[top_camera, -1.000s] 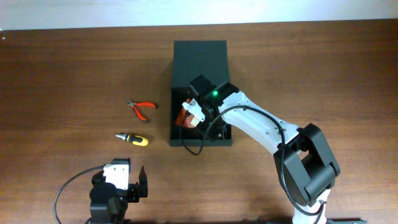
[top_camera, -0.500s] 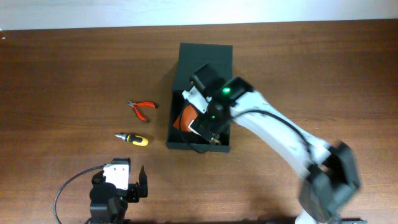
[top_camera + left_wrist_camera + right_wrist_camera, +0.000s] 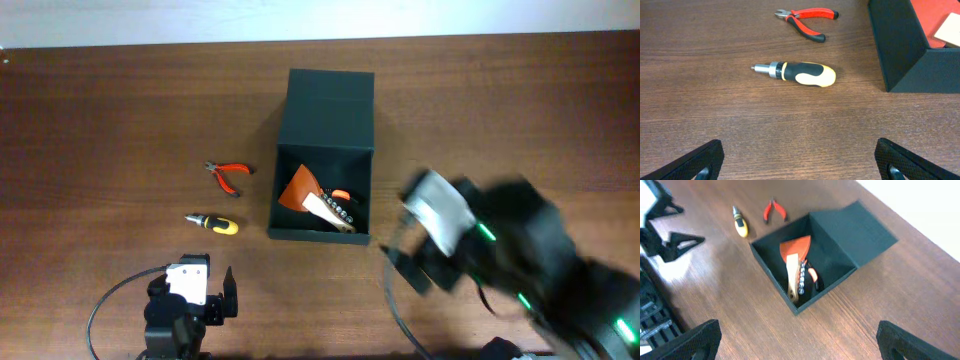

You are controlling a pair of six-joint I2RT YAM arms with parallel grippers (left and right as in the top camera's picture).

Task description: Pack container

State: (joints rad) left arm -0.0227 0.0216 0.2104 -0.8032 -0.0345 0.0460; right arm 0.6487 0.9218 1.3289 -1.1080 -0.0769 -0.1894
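The dark green container (image 3: 330, 100) stands open at the table's centre, lid flap folded back. Inside lie an orange-bladed scraper (image 3: 300, 189) with a pale handle and a small tool with orange grips. It also shows in the right wrist view (image 3: 855, 225) with the scraper (image 3: 796, 250), and in the left wrist view (image 3: 900, 50). Red pliers (image 3: 228, 175) and a yellow-black screwdriver (image 3: 215, 222) lie on the table left of the container. My left gripper (image 3: 193, 290) is open and empty, below the screwdriver (image 3: 795, 73). My right gripper (image 3: 405, 268), blurred, is open and empty, right of the container's front.
The pliers (image 3: 807, 22) lie beyond the screwdriver in the left wrist view. The right wrist view shows the screwdriver (image 3: 740, 222), the pliers (image 3: 775, 210) and the left arm (image 3: 662, 227) at the left. A pale wall borders the table's far edge.
My right arm has pulled out of the container and back to the lower right, leaving the scraper and the small tool inside. The left arm has not moved.
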